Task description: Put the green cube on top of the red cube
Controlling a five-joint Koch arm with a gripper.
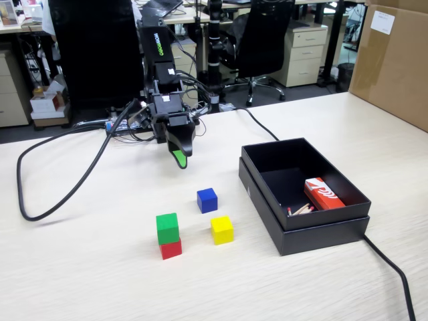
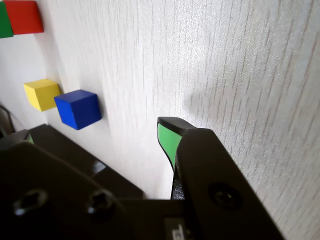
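The green cube (image 1: 168, 227) sits on top of the red cube (image 1: 171, 249) at the front middle of the table in the fixed view. In the wrist view both show at the top left corner, the green cube (image 2: 4, 21) cut off by the edge beside the red cube (image 2: 22, 16). My black gripper (image 1: 179, 158) with green-lined tips hangs above the table behind the cubes, well apart from them. In the wrist view the gripper (image 2: 97, 134) has its jaws wide apart with nothing between them.
A blue cube (image 1: 207, 200) and a yellow cube (image 1: 222, 229) lie right of the stack. A black open box (image 1: 314, 237) holds a red-and-white packet (image 1: 323, 194). Black cables (image 1: 67, 194) run across the left; a cardboard box (image 1: 394, 60) stands back right.
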